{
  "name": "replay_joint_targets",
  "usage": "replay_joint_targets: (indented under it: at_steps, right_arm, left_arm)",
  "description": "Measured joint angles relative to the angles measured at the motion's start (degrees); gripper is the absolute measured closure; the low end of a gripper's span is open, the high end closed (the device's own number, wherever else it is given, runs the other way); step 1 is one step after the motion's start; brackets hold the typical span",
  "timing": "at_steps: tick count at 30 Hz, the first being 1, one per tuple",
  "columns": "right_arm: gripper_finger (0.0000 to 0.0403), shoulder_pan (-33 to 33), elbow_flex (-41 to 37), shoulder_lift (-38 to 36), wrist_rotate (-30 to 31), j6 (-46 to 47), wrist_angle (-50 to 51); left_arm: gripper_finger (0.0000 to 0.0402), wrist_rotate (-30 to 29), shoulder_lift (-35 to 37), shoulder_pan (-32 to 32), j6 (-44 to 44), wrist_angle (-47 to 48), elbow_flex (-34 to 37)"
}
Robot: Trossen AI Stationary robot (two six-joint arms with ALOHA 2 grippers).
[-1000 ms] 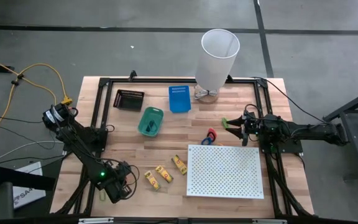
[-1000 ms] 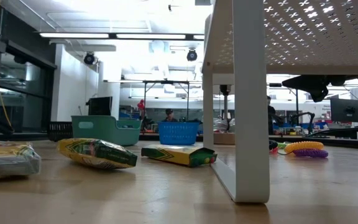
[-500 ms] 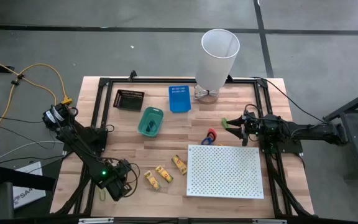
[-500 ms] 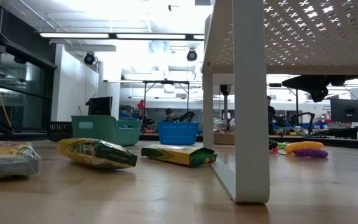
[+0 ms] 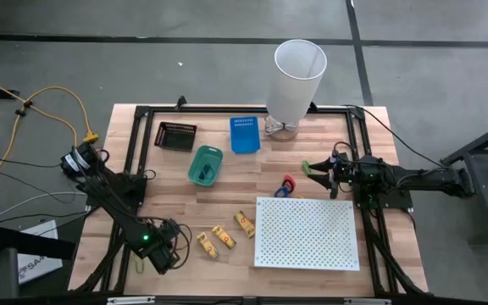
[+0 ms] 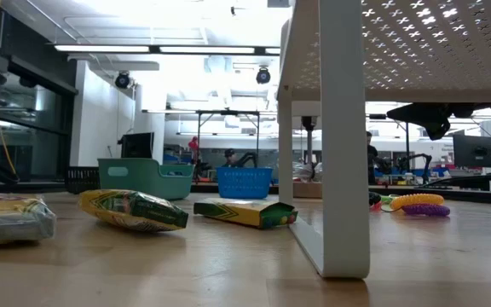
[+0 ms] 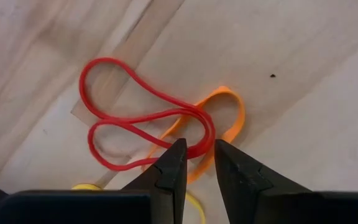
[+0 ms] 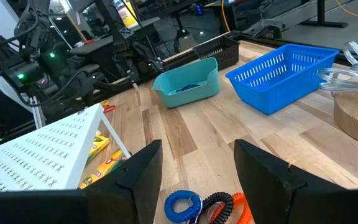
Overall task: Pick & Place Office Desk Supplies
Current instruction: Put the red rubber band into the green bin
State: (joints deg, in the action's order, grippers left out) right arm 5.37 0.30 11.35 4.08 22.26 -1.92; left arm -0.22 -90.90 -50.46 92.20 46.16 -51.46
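**Left pincer over the bands, right pincer parked half open**

At the near-left corner of the table (image 5: 227,182) I have the left gripper (image 7: 196,163) low over the rubber bands: its fingers stand a narrow gap apart, just above a red band (image 7: 135,118) lying across an orange band (image 7: 225,121). I think nothing is pinched, though the tips hide the spot. Right of it lie three yellow-and-red packs (image 5: 224,236), then the white perforated board (image 5: 307,233). Farther right, the right gripper (image 8: 197,163) hangs half open and empty, near the coiled loops (image 8: 205,206).
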Motion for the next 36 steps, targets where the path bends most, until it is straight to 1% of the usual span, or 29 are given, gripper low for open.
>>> replay_joint_targets:
  at_steps: [11,20,30,33,36]
  right_arm:
    - [0.0215,0.00,-0.01,0.00,0.01,0.00,-0.01]
    - [0.0215,0.00,0.01,0.02,0.01,0.00,-0.01]
    - [0.0215,-0.02,0.01,0.02,0.01,0.00,-0.01]
    - [0.0215,0.00,0.01,0.01,0.01,0.00,-0.01]
    - [0.0215,0.00,0.01,0.00,0.01,0.00,-0.01]
  left_arm:
    - [0.0325,0.09,-0.87,0.37,-0.49,-0.36,-0.02]
    - [0.0325,-0.15,-0.87,1.25,-5.44,-0.34,-0.02]
    - [0.0325,-0.19,-0.87,1.22,-5.38,-0.32,-0.02]
    - [0.0333,-0.19,-0.87,1.22,-5.35,-0.31,-0.02]
    - [0.0350,-0.19,-0.87,1.22,-5.33,-0.31,-0.02]
